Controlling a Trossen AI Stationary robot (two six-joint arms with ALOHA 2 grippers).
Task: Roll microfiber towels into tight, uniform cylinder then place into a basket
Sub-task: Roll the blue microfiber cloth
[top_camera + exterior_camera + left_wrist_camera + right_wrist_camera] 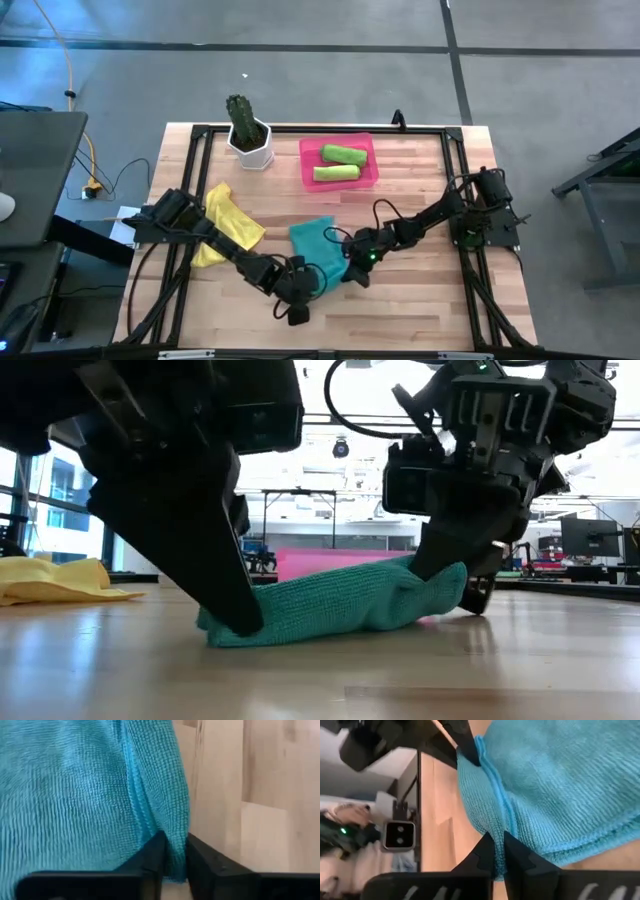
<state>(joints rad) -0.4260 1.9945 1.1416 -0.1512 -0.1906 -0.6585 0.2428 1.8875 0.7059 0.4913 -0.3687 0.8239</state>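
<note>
Where both arms meet at the middle of the table (420, 180): teal towel (318, 245), partly folded, flat on the wood. Left gripper (173, 852) pinches its near edge; right gripper (499, 845) pinches the same edge further right. Pink basket (307, 160) at twelve o'clock, holding two rolled lime green towels (342, 154). Yellow towel (232, 222) at nine o'clock, unrolled. Cactus pot (250, 142) at eleven o'clock.

Teal towel (318, 246) mid-table; two green rolls (340, 163) in pink basket (308, 170).
</note>
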